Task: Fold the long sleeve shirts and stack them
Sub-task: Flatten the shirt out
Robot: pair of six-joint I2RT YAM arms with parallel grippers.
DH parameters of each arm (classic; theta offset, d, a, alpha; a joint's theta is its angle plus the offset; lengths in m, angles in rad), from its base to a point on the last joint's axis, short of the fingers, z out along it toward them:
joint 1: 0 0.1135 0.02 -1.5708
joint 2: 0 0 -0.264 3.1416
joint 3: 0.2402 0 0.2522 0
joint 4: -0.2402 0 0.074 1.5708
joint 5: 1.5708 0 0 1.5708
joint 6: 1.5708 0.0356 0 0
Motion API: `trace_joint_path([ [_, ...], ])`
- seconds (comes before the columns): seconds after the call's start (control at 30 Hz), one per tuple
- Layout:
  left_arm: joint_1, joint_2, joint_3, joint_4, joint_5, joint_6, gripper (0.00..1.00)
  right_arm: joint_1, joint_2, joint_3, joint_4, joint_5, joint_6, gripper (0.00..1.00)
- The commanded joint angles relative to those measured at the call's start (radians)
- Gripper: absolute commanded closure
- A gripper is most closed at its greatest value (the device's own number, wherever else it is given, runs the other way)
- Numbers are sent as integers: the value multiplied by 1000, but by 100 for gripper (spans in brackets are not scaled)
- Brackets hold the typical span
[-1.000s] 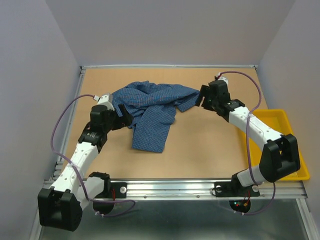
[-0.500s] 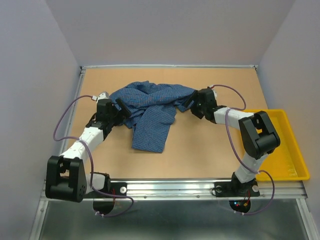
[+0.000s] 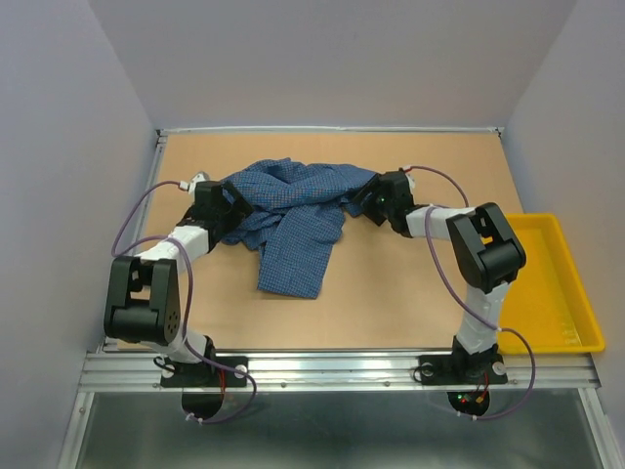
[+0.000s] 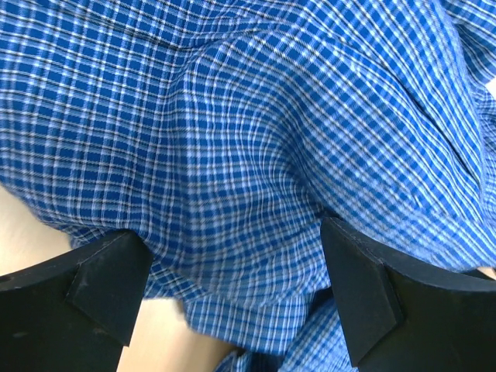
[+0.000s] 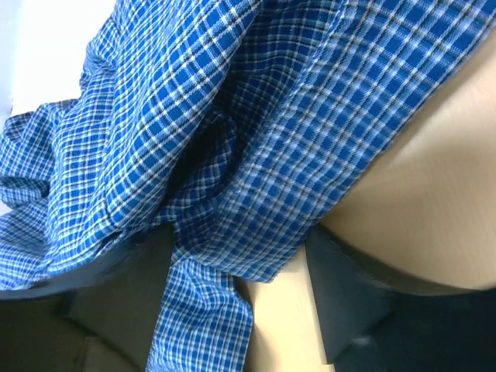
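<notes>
One blue fine-checked long sleeve shirt (image 3: 298, 210) lies crumpled on the brown table, a panel trailing toward the near side. My left gripper (image 3: 231, 207) is low at the shirt's left edge. In the left wrist view the left gripper (image 4: 232, 298) stands open, its black fingers (image 4: 101, 291) wide apart and the shirt (image 4: 248, 155) bulging between them. My right gripper (image 3: 368, 202) is at the shirt's right edge. The right gripper (image 5: 232, 306) is open too, with a hem of the shirt (image 5: 256, 178) lying between its fingers (image 5: 349, 298) on the table.
A yellow plastic tray (image 3: 554, 283) sits at the table's right edge, beside the right arm. Grey walls close in the back and both sides. A metal rail (image 3: 332, 366) runs along the near edge by the arm bases.
Both arms have dropped low and pushed their grippers in against the shirt's left and right edges. The shirt itself has barely shifted.
</notes>
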Motion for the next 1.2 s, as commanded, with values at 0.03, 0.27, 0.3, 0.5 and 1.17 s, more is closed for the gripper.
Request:
trace_joint_path([
  [0.03, 9, 59, 56, 56, 19, -30, 5, 8, 37, 44, 20, 10, 10, 41],
  [0.27, 10, 45, 43, 71, 37, 8, 49, -7, -67, 49, -73, 72, -113, 100],
  [0.3, 10, 33, 47, 67, 23, 24, 55, -16, -110, 53, -107, 78, -158, 99],
  [0.5, 10, -82, 156, -84, -81, 137, 100, -71, -271, 176, -343, 127, -350, 99],
  [1.17, 13, 51, 675, -527, -76, 390, 49, -229, -272, 664, -715, 187, -770, 26],
])
